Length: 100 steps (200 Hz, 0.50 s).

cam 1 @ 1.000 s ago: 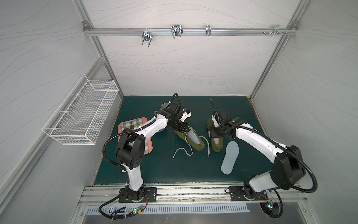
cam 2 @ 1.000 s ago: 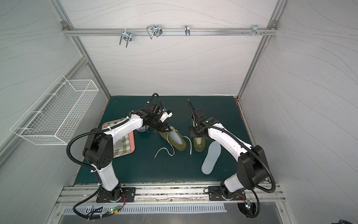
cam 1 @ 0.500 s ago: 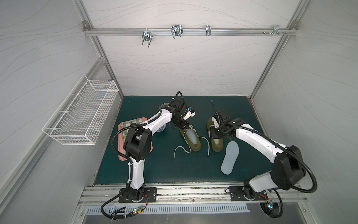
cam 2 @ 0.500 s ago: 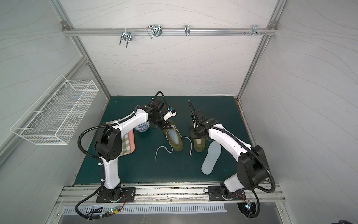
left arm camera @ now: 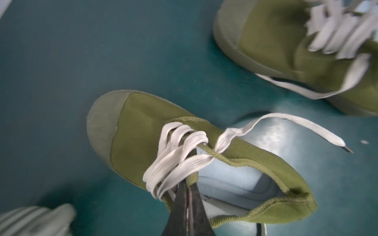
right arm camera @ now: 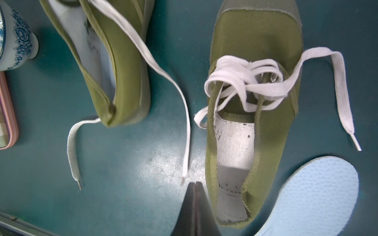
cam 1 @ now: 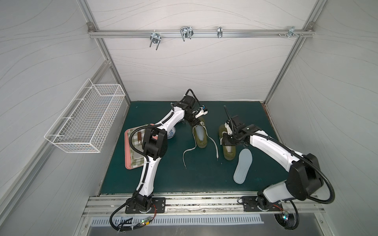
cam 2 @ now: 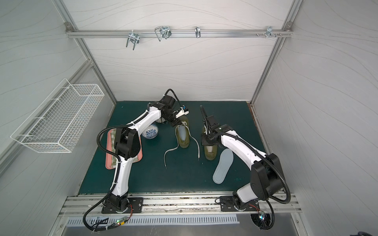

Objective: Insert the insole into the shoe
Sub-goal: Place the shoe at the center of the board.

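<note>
loose lace (right arm camera: 187,139) lies between insoled shoe (right arm camera: 126,81) and empty shoe (right arm camera: 255,40), bowl (cam 2: 151,132) beside tray (cam 2: 107,157).

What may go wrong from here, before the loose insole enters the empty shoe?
White laces bunch over the opening of the empty shoe; the loose insole may catch there.
The left gripper, shut on the tongue of the other shoe, may drag it.
A trailing lace end lies beside the shut right gripper and may snag.

Olive canvas shoe (right arm camera: 253,114), perforated foam insole (right arm camera: 311,196)
</note>
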Each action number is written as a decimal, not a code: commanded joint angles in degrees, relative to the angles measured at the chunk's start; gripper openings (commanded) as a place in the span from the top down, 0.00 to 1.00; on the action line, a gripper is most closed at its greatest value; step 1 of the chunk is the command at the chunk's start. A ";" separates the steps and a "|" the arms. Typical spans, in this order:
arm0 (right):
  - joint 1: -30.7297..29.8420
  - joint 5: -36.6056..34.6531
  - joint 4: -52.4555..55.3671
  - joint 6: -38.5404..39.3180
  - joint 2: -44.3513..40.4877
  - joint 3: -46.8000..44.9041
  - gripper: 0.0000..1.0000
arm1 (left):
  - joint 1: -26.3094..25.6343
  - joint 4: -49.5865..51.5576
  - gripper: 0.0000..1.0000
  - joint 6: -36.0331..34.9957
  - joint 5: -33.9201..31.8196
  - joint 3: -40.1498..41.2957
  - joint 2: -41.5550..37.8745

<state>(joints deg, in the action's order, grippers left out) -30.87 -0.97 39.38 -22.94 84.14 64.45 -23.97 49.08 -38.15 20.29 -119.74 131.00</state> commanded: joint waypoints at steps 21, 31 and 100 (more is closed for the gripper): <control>1.25 0.72 1.15 1.18 -2.29 -0.02 1.00 | 0.25 0.06 1.00 -4.74 0.11 -3.51 1.36; 1.59 0.82 1.07 1.23 -2.57 -0.18 1.00 | 0.24 -0.96 1.00 -4.13 0.83 -1.61 0.40; 1.78 1.45 0.70 1.30 -2.59 -0.83 1.00 | -1.81 -7.51 0.98 -4.50 -0.42 10.47 -3.67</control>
<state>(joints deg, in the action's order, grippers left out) -29.36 -0.27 39.44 -22.41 82.94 64.42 -24.71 43.81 -40.64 20.01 -110.24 129.25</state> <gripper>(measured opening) 0.047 0.052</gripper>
